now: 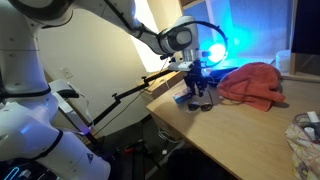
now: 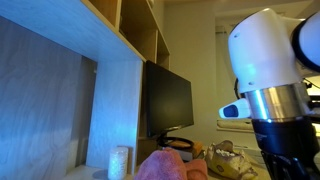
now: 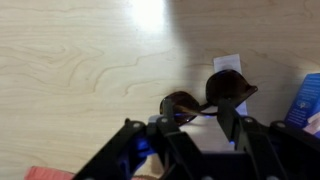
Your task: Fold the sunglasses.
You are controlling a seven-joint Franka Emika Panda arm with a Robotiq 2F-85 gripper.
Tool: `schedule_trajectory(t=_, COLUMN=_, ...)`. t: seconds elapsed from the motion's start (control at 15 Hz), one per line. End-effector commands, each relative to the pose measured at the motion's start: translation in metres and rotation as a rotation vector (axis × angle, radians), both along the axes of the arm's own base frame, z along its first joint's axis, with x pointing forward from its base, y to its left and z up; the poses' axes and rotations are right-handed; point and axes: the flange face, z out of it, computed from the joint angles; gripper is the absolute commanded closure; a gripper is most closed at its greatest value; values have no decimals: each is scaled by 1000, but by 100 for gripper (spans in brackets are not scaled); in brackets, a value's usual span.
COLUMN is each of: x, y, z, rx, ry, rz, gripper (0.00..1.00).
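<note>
The sunglasses (image 3: 232,88) lie on the wooden desk, a small dark-framed pair with two brownish lenses side by side. In the wrist view my gripper (image 3: 195,113) hangs just over them. Its two black fingers (image 3: 227,120) stand apart, one in front of each lens, with the bridge in the gap between them. I cannot tell whether a finger touches the frame. In an exterior view the gripper (image 1: 197,80) points down at the sunglasses (image 1: 201,99) near the desk's edge. The thin arms of the sunglasses are only partly hidden behind the fingers.
A crumpled red cloth (image 1: 252,84) lies beside the sunglasses, and its corner (image 3: 45,173) shows in the wrist view. A blue-and-white packet (image 3: 306,100) and a white slip (image 3: 227,62) lie close by. A dark monitor (image 2: 166,100) stands at the back of the desk (image 1: 240,140).
</note>
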Motion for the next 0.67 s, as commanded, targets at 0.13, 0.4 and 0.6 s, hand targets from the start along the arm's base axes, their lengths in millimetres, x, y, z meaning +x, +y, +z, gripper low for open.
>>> schedule_trajectory(t=0.13, x=-10, y=13, z=27, rx=-27, ry=-64, rz=-5, gripper=96)
schedule_trajectory(t=0.4, x=-14, y=21, z=38, rx=-61, ry=-104, rz=-13, gripper=100)
schedule_trajectory(t=0.6, x=-17, y=30, z=37, rx=-71, ry=-102, rz=5, gripper=100)
